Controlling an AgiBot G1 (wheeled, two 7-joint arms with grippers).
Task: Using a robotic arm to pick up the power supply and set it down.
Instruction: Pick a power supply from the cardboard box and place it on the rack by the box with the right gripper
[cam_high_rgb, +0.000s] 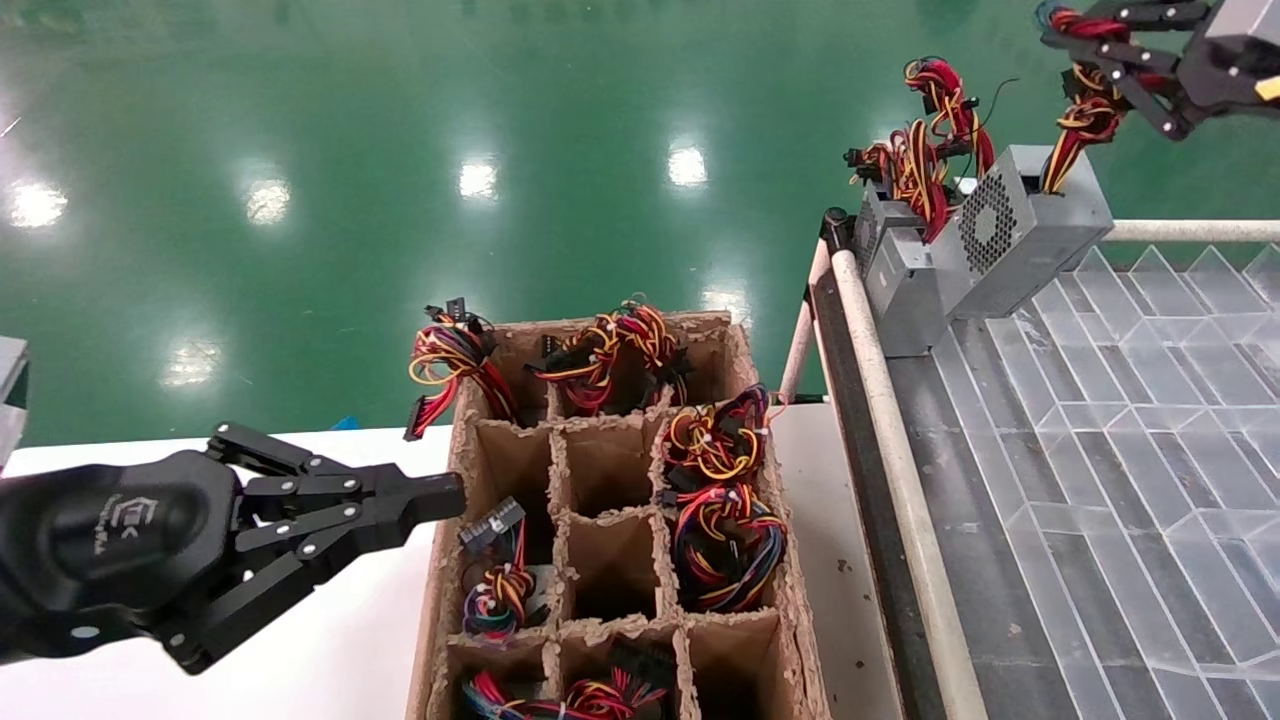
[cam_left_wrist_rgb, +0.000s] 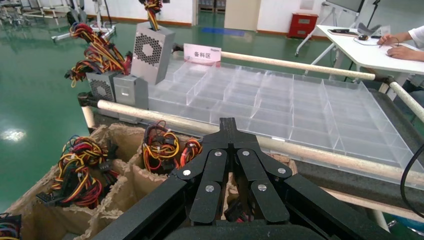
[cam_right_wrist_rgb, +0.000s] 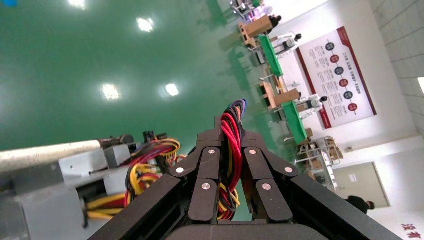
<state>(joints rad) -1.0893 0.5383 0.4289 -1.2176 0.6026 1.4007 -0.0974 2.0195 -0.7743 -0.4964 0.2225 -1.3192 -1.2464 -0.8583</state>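
The power supply (cam_high_rgb: 1020, 230), a grey metal box with a round-hole fan grille, stands tilted at the far-left corner of the clear tray (cam_high_rgb: 1150, 450). It also shows in the left wrist view (cam_left_wrist_rgb: 150, 50). Its red, yellow and black wire bundle (cam_high_rgb: 1085, 115) rises straight up into my right gripper (cam_high_rgb: 1075, 45), which is shut on those wires (cam_right_wrist_rgb: 230, 150) above the box. I cannot tell whether the box rests on the tray or hangs just above it. My left gripper (cam_high_rgb: 450, 497) is shut and holds nothing, low at the left beside the cardboard crate.
A cardboard divider crate (cam_high_rgb: 745, 350) holds several wire bundles in its cells. Two more grey units (cam_high_rgb: 900, 270) with tall wire loops stand next to the power supply. A padded rail (cam_high_rgb: 880, 380) edges the tray. A white table (cam_high_rgb: 330, 650) lies under my left arm.
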